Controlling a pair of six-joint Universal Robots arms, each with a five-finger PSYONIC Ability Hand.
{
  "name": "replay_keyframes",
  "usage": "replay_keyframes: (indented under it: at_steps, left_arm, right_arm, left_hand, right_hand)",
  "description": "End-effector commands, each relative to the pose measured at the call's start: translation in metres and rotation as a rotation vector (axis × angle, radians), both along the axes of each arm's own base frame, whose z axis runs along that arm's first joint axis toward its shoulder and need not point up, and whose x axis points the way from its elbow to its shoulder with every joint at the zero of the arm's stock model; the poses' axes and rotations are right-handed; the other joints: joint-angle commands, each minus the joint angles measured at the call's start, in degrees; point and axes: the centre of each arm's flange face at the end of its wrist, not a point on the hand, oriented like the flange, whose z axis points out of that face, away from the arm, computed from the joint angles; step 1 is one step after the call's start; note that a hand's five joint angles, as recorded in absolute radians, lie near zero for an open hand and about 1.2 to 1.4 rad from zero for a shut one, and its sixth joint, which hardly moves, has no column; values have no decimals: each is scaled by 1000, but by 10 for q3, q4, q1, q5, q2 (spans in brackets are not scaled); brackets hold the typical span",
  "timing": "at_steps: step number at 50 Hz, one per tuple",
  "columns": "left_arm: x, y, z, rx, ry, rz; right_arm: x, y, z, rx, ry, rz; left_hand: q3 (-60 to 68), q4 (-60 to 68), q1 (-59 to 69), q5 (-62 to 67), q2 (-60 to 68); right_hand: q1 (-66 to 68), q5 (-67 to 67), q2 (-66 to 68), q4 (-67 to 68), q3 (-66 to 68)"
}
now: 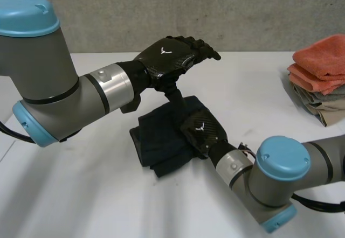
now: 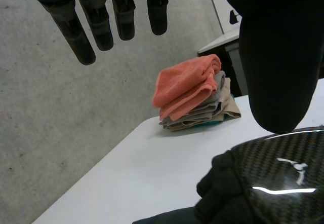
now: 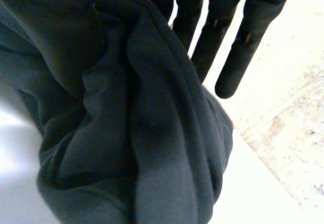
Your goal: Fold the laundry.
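Note:
A dark navy cloth (image 1: 159, 141) lies folded into a small thick square at the middle of the white table (image 1: 81, 189). My right hand (image 1: 202, 133) grips its right edge, back up. In the right wrist view its fingers (image 3: 233, 57) run straight out past the cloth (image 3: 126, 133), which bunches in thick folds under the palm. My left hand (image 1: 170, 55) hovers above the cloth's far side without touching it, fingers (image 2: 83, 36) straight and thumb hanging down. Below it the left wrist view shows the right hand's glossy back (image 2: 273, 183).
A stack of folded laundry (image 1: 323, 76), orange towels on top of grey and beige pieces, sits at the table's far right edge and appears beyond the left hand as the same stack (image 2: 195, 95). A grey concrete wall backs the table.

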Motion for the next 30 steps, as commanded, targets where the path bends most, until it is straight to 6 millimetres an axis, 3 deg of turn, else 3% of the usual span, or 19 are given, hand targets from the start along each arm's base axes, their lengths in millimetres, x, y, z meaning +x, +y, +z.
replay_keyframes:
  at_steps: [1,5,6,7,8,12,14,15,16,20,22,26,28,30]
  left_arm:
    - [1,-1,2,-6,7,4]
    - [1,-2,1,-5,4,5]
    - [1,-2,1,-4,4,5]
    - [1,-2,1,-4,4,5]
    - [2,-3,0,-4,2,6]
    - [2,-4,3,-14,10,11]
    - [4,-5,5,-18,13,14]
    - [5,-7,6,-21,15,19]
    - [7,-9,10,-35,23,28]
    - [14,-10,30,-92,58,59]
    - [16,-9,37,-113,70,72]
    - [19,-7,49,-145,89,91]
    - [19,-7,51,-150,92,92]
    - [19,-6,51,-149,91,92]
  right_arm:
    - [9,-13,0,23,-28,-2]
    - [12,-18,-8,56,-1,-4]
    - [13,-20,-8,58,0,-4]
    - [15,-23,-6,52,-2,-5]
    - [16,-25,-3,47,-7,-10]
    - [19,-33,17,3,-51,-13]
    - [21,-37,36,-33,-89,-11]
    - [23,-43,61,-79,-143,-12]
    - [24,-46,73,-99,-169,-15]
    - [15,-70,109,-158,-254,-44]
    - [0,-94,134,-215,-297,-88]
    - [-26,-122,181,-324,-377,-146]
    - [-40,-134,194,-362,-401,-172]
    - [-70,-159,211,-429,-426,-218]
  left_hand:
    - [37,33,36,33,36]
    - [38,35,37,35,37]
    - [37,33,36,33,36]
    - [38,35,37,35,37]
    - [38,35,37,35,37]
    - [38,35,37,35,37]
    - [38,35,37,35,37]
    - [38,35,37,35,37]
    - [38,35,37,35,37]
    - [38,35,37,35,37]
    - [38,35,37,35,37]
    - [38,35,37,35,37]
    - [38,35,37,35,37]
    - [38,35,37,35,37]
  right_hand:
    - [-98,-92,-133,-136,-135]
    - [-76,-71,-112,-114,-114]
    - [-13,-8,-49,-51,-50]
    - [236,241,200,198,199]
    - [294,300,259,256,257]
    - [295,300,259,257,258]
    - [295,300,259,257,258]
    - [295,300,259,257,258]
    - [295,300,259,257,258]
    - [295,300,259,257,258]
    - [295,300,259,257,258]
    - [295,300,259,257,258]
    - [295,300,259,257,258]
    - [295,300,259,257,258]
